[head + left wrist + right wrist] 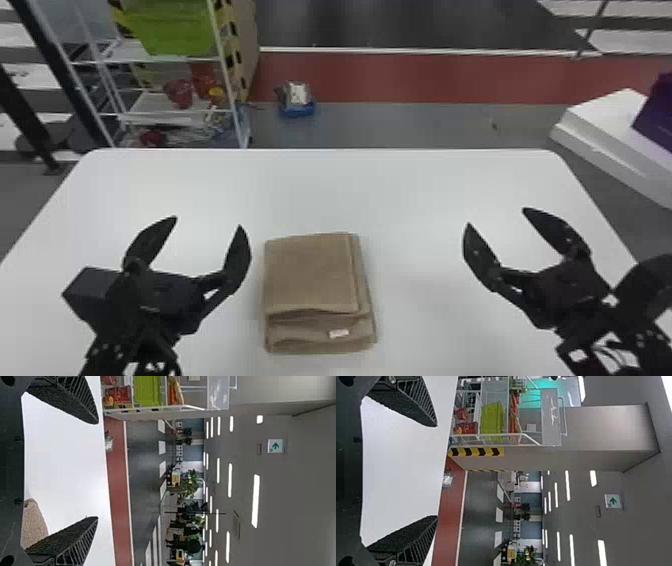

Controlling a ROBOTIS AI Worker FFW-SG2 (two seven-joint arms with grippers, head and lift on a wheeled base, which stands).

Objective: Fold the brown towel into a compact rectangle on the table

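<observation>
The brown towel (310,275) lies on the white table (425,190), folded into a layered stack with a small pale label near its front edge. My left gripper (209,222) stands open beside the towel's left side, holding nothing. Farther off to the right of the towel, my right gripper (495,217) is also open and empty. In the left wrist view, the left gripper (97,470) has its fingers wide apart, and a corner of the towel (33,524) shows near one of them. The right gripper (437,471) in the right wrist view spans bare tabletop.
Beyond the table's far edge, a white wire rack (170,115) with a green bin (170,30) stands at the back left. A blue object (297,102) lies on the floor behind. At the right is a white surface (615,135) with a purple box (657,115).
</observation>
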